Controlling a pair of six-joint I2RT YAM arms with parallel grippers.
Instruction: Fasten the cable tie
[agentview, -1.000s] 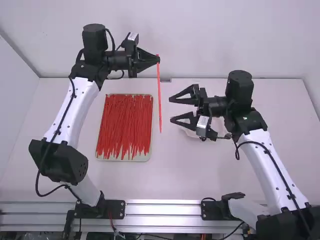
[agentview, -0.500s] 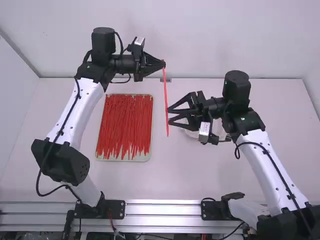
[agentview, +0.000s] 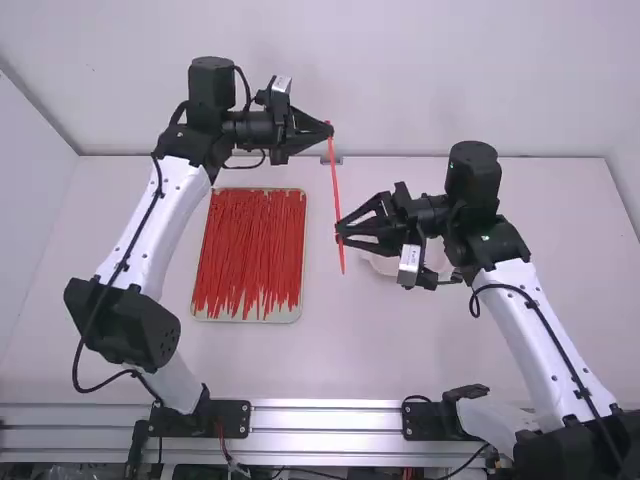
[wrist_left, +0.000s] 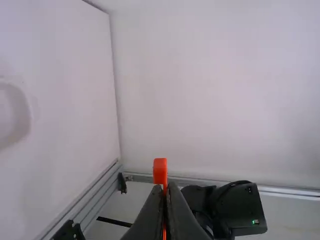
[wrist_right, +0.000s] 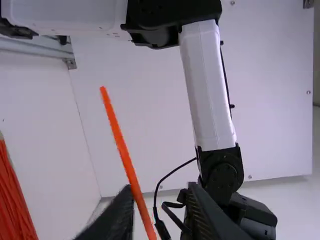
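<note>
Clenched by its head end in the left gripper (agentview: 325, 128), above the table's (agentview: 560, 200) far edge: one red cable tie (agentview: 336, 195), hanging near-upright; straddled at its lower end by the closing jaws of the right gripper (agentview: 343, 231), clearance visible beside the strap; lying left of table centre: tray (agentview: 245, 319) of spare red ties (agentview: 250, 250).

tray (agentview: 250, 316): spare red ties (agentview: 250, 250) | white table (agentview: 350, 330) | aluminium rail (agentview: 320, 412): front edge
</note>
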